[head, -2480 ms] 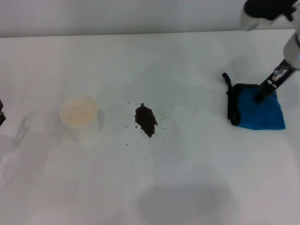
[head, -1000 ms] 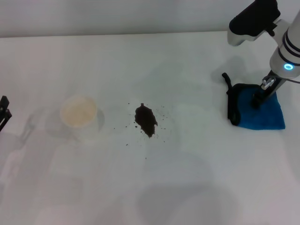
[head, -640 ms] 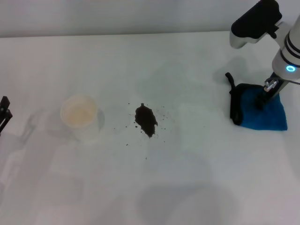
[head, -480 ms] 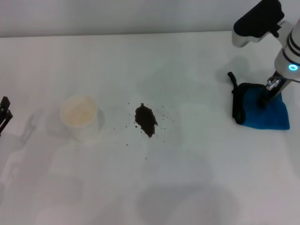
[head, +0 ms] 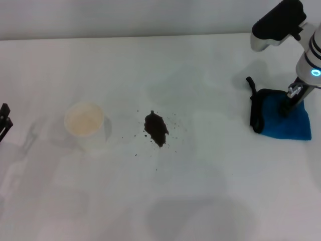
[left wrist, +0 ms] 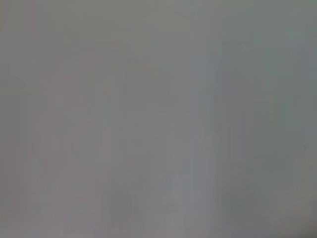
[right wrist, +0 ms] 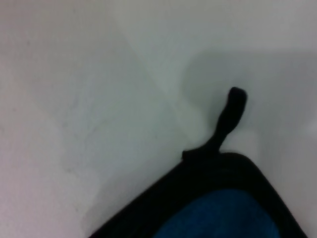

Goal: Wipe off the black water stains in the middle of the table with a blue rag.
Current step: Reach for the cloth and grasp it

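Your right gripper is down on the blue rag at the far right of the bench, tip planted on the cloth's upper middle; you can't tell from the head view whether the jaws are open or closed, they're too thin and dark against the fabric. The rag lies flat on the bench, black edging along its left side, short black loop sticking up toward the back edge of the bench. Right wrist view shows the same rag close up: blue fabric, black border, the loop lying on the white surface; no jaws visible there. The black water stains sit mid-bench, a dark irregular blotch with tiny specks scattered around it, well apart from the rag and untouched. A white paper cup stands upright to the left of the blotch, near it but not touching, something pale inside. Your left gripper only pokes in at the left edge of the head view, well apart from the cup, just a black sliver, jaw state can't be told. Left wrist view is a blank grey field, nothing to make out. The right arm's white body with a blue ring light and a black end piece hangs above the rag.
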{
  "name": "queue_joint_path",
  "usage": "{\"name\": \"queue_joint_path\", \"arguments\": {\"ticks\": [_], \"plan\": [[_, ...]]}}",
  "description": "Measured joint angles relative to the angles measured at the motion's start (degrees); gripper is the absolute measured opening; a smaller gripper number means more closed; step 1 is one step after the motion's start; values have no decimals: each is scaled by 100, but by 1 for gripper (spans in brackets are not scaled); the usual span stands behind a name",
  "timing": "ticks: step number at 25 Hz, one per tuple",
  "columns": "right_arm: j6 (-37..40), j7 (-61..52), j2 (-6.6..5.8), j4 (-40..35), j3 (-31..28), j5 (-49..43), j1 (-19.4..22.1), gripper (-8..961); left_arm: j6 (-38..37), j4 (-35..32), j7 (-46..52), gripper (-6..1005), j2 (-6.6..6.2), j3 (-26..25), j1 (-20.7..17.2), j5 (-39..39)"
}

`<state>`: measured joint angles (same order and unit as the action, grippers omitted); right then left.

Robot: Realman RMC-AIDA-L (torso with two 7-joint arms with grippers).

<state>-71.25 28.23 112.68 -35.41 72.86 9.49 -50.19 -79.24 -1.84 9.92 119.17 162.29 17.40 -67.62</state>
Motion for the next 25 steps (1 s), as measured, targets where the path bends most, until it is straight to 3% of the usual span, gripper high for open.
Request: {"name": "queue_joint_path", "arguments": {"ticks": [15, 25], "plan": [[69, 16, 54, 27, 36, -5, -2, 235, 6, 0, 0, 892, 0, -4, -26, -6], [-15, -2, 14, 3, 16, 2, -8, 147, 6, 0, 15, 892, 9, -4, -35, 1]]}}
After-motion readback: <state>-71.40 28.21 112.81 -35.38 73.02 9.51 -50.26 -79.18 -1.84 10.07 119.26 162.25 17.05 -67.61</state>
